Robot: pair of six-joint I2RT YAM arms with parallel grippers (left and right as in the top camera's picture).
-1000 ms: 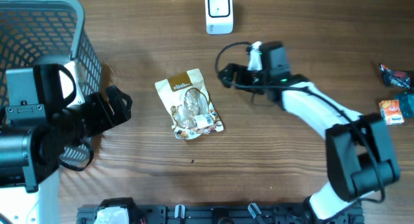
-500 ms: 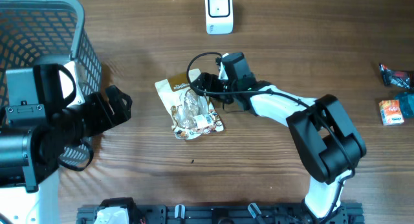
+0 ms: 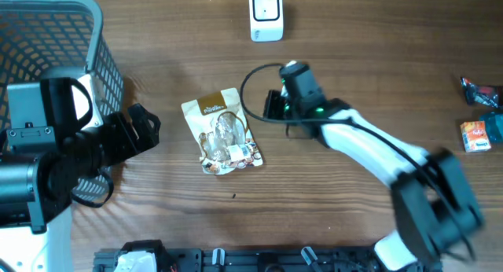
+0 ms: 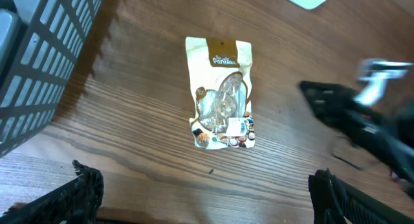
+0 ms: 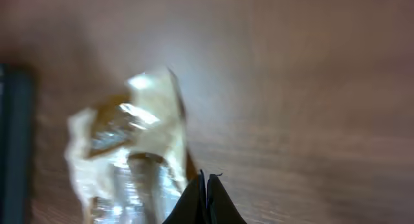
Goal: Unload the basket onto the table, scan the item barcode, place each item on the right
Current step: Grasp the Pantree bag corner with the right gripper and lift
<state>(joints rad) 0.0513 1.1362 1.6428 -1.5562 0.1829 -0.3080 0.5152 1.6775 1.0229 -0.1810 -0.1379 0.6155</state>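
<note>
The item is a cream and brown snack packet [image 3: 222,130] with a clear window, lying flat mid-table; it also shows in the left wrist view [image 4: 221,94]. A small white label [image 4: 239,125] sits near the packet's lower end. The white scanner [image 3: 266,14] stands at the table's far edge. My right gripper [image 3: 271,105] is shut with nothing between its fingers, just right of the packet. In the right wrist view its closed tips [image 5: 206,180] sit beside the blurred packet [image 5: 129,153]. My left gripper [image 4: 207,201] is open, well short of the packet.
A grey plastic basket [image 3: 47,36] fills the far left corner. Small wrapped items, one dark [image 3: 479,91] and one orange [image 3: 475,135], lie at the right edge. The right arm's black cable [image 3: 251,79] loops above the packet.
The right gripper swung in to the packet, shut, and has drawn back a little to the right. The packet has shifted slightly left and turned. The left arm has not moved.
</note>
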